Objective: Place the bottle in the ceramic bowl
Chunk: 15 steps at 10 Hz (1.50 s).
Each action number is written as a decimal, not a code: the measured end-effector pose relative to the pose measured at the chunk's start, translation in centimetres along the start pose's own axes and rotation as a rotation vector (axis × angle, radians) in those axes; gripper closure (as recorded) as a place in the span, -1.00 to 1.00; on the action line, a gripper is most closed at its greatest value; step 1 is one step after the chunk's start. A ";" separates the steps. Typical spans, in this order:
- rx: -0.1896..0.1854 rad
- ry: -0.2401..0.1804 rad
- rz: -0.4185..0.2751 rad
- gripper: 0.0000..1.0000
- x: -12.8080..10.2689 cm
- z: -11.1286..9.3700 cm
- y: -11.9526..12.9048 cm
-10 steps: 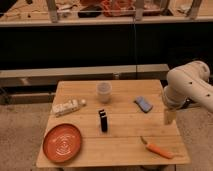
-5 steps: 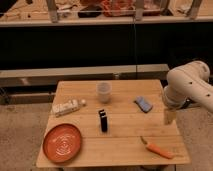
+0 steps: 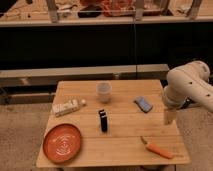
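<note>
The bottle (image 3: 66, 107) is cream-coloured and lies on its side near the left edge of the wooden table (image 3: 127, 136), cap pointing right. In front of it, at the table's front left corner, sits the ceramic bowl (image 3: 62, 143), orange-red with pale rings and nothing in it. My gripper (image 3: 170, 117) hangs from the white arm over the table's right edge, far to the right of both. It is open and holds nothing.
A translucent cup (image 3: 103, 92) stands at the back middle. An upright black block (image 3: 102, 120) is at the centre. A blue object (image 3: 143, 104) lies right of centre, and an orange carrot-like item (image 3: 158, 149) lies near the front right corner. A dark shelf runs behind the table.
</note>
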 end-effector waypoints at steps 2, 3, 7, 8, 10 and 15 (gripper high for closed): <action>0.000 0.000 0.000 -0.60 0.0 0.0 0.0; 0.000 0.000 0.000 -0.60 0.0 0.0 0.0; 0.020 0.004 -0.040 -0.60 -1.6 -0.7 -0.8; 0.031 0.004 -0.068 -0.60 -3.3 -1.1 -1.3; 0.051 0.007 -0.111 -0.60 -6.1 -1.8 -2.2; 0.085 0.022 -0.240 -0.60 -10.9 -2.8 -3.7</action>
